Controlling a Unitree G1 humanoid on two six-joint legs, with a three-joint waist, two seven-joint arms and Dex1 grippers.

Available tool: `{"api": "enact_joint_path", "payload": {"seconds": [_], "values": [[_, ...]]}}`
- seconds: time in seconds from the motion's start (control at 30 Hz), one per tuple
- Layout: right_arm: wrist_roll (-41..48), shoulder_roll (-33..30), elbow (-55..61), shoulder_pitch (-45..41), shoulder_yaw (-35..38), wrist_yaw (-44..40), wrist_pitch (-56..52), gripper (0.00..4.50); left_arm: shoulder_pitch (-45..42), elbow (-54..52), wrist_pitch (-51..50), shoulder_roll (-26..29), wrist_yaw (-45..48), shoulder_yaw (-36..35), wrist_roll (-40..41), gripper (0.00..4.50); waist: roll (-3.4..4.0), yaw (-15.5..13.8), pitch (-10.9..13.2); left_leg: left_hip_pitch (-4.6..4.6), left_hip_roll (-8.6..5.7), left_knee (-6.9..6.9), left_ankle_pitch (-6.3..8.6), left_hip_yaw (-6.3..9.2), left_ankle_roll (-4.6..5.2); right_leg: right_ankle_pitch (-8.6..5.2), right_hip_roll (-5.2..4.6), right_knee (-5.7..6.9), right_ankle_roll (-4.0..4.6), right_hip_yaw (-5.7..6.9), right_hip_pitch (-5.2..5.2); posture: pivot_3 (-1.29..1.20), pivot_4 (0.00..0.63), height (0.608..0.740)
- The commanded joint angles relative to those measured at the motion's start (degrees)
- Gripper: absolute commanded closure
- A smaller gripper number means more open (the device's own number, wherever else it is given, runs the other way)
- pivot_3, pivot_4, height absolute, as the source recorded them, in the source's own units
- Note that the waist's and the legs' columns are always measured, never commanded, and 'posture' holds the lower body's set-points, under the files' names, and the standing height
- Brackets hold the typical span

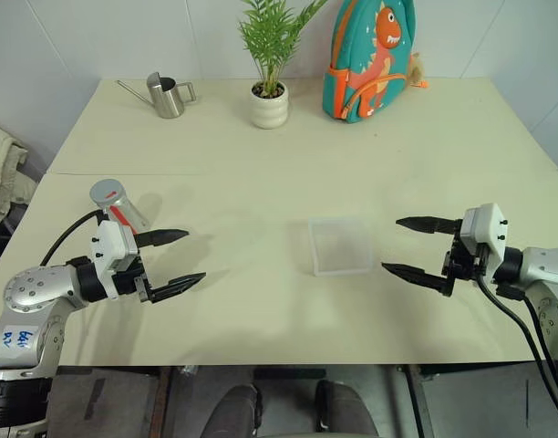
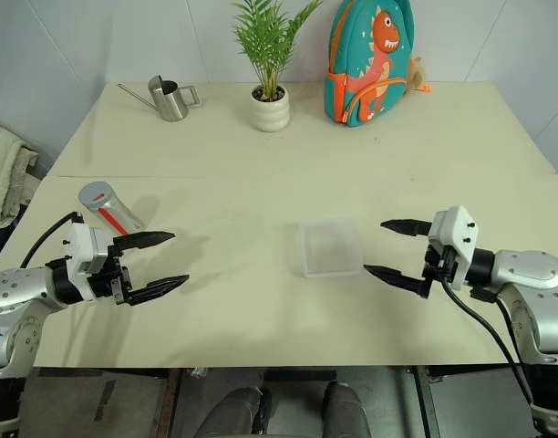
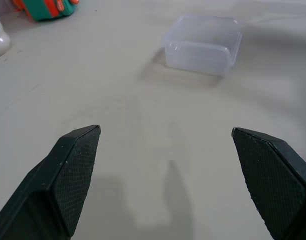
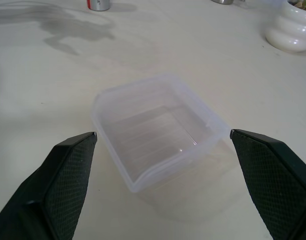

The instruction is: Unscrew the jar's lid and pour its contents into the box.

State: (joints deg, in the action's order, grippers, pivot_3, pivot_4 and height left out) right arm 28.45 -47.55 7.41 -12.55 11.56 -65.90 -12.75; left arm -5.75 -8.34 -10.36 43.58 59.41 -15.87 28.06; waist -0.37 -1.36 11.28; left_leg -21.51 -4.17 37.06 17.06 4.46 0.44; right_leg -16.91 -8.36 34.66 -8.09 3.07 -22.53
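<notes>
Jar (image 2: pixel 104 208) stands at the left of the frame on the pale surface (image 2: pixel 261 301), lid (image 2: pixel 93 194) on, tilted in the picture and partly hidden behind the left gripper (image 2: pixel 165 261), apart from it as far as I can tell. That gripper's jaws are spread wide and empty; so are the right gripper's (image 2: pixel 384 247), which hovers just right of the box (image 2: pixel 331 246) at centre, jaws pointing at it, not touching.

As I judge it, nothing is begun: the first job is to take the jar. The left gripper would do best to draw back a little and come in level at the jar's body below the cap, leaving the lid free for the other jaws to turn.

Room is generous: bare surface between jar and box, and the near edge is close under both arms. Farther back, well clear, sit the watering can (image 2: pixel 172 99), plant pot (image 2: pixel 270 107) and dinosaur backpack (image 2: pixel 368 60).
</notes>
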Motion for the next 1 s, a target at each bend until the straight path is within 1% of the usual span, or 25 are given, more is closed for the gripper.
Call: {"api": "enact_joint_path", "payload": {"seconds": [0.03,0.17,0.27,0.37,0.5,0.6,0.67,0.8,0.87,0.93,1.0], "values": [[1.1,0.2,1.2,-1.8,-0.1,-0.4,-0.2,0.0,1.1,-2.0,1.1,0.2,-1.4,-2.3,0.0,0.02,0.0,0.0,0.0,0.01,0.0,0.0,0.0,-0.02,0.0,0.0,0.0,0.0,-0.01,-0.01,0.0,0.0,0.15,0.74],[2.1,1.8,1.9,-3.9,-2.4,-0.4,-1.8,0.0,5.7,-3.9,1.5,-2.2,-7.5,-4.3,-2.1,0.02,0.0,0.2,0.0,0.08,0.04,-0.02,0.04,-0.12,0.02,0.01,0.02,-0.01,-0.01,-0.11,-0.01,0.0,0.15,0.74],[3.5,3.9,2.4,-8.2,-4.2,0.4,-4.3,0.0,8.9,-6.2,-0.2,-7.9,-20.3,-6.3,-6.9,0.02,0.01,0.2,0.0,0.08,0.07,-0.01,0.1,-0.21,0.04,0.02,0.04,-0.02,-0.02,-0.19,-0.04,0.0,0.15,0.74],[3.7,6.1,2.3,-11.5,-6.1,0.8,-5.1,0.0,9.4,-9.2,-2.9,-13.9,-32.5,-7.0,-11.1,0.02,-0.02,-0.1,0.0,0.08,0.06,0.05,0.1,-0.23,0.03,0.05,0.05,-0.01,-0.08,-0.21,-0.04,0.0,0.15,0.74],[3.3,9.9,1.9,-15.9,-8.7,2.6,-6.3,0.0,6.1,-11.3,-7.4,-23.2,-47.8,-7.6,-14.1,0.02,-0.07,-0.5,0.0,0.07,0.02,0.09,0.1,-0.2,0.03,0.1,0.06,-0.01,-0.12,-0.21,-0.01,0.0,0.15,0.74],[2.0,13.1,1.5,-19.5,-11.8,3.7,-6.5,0.0,0.6,-8.7,-7.8,-29.4,-59.1,-6.5,-18.8,0.02,-0.09,-0.5,0.0,0.06,-0.02,0.13,0.1,-0.24,0.03,0.14,0.05,0.01,-0.18,-0.25,-0.03,0.0,0.15,0.74],[1.8,14.8,1.2,-20.6,-12.9,4.0,-6.7,0.0,-2.4,-7.0,-7.3,-32.0,-64.2,-6.3,-21.2,0.02,-0.14,-0.5,-0.1,0.06,-0.02,0.18,0.08,-0.25,0.02,0.19,0.08,0.05,-0.18,-0.24,-0.03,0.0,0.15,0.74],[1.3,17.9,0.9,-22.4,-14.4,5.4,-6.5,0.0,-6.6,-4.8,-6.2,-34.6,-71.0,-5.6,-25.1,0.02,-0.19,-0.3,-0.1,0.05,-0.01,0.14,0.09,-0.27,0.02,0.19,0.1,0.1,-0.18,-0.25,-0.03,0.0,0.15,0.74],[1.1,18.8,0.2,-23.1,-14.5,5.7,-6.0,0.0,-7.9,-3.5,-5.5,-34.9,-73.3,-4.8,-27.2,0.02,-0.19,-0.1,-0.1,0.02,-0.01,0.12,0.1,-0.29,0.02,0.19,0.12,0.14,-0.19,-0.25,-0.06,0.0,0.15,0.74],[1.0,19.2,-0.2,-23.3,-14.4,5.7,-5.7,0.0,-9.0,-2.5,-5.0,-35.3,-75.4,-5.5,-27.7,0.02,-0.19,-0.1,-0.1,0.0,0.0,0.12,0.1,-0.31,0.01,0.2,0.13,0.13,-0.19,-0.25,-0.09,0.0,0.15,0.74],[0.9,19.5,-0.1,-23.2,-14.3,5.8,-5.8,0.0,-9.5,-1.5,-4.2,-34.6,-75.6,-5.9,-27.7,0.02,-0.19,-0.1,-0.1,-0.01,0.01,0.12,0.11,-0.31,0.0,0.2,0.14,0.11,-0.19,-0.25,-0.09,0.0,0.15,0.74]]}}
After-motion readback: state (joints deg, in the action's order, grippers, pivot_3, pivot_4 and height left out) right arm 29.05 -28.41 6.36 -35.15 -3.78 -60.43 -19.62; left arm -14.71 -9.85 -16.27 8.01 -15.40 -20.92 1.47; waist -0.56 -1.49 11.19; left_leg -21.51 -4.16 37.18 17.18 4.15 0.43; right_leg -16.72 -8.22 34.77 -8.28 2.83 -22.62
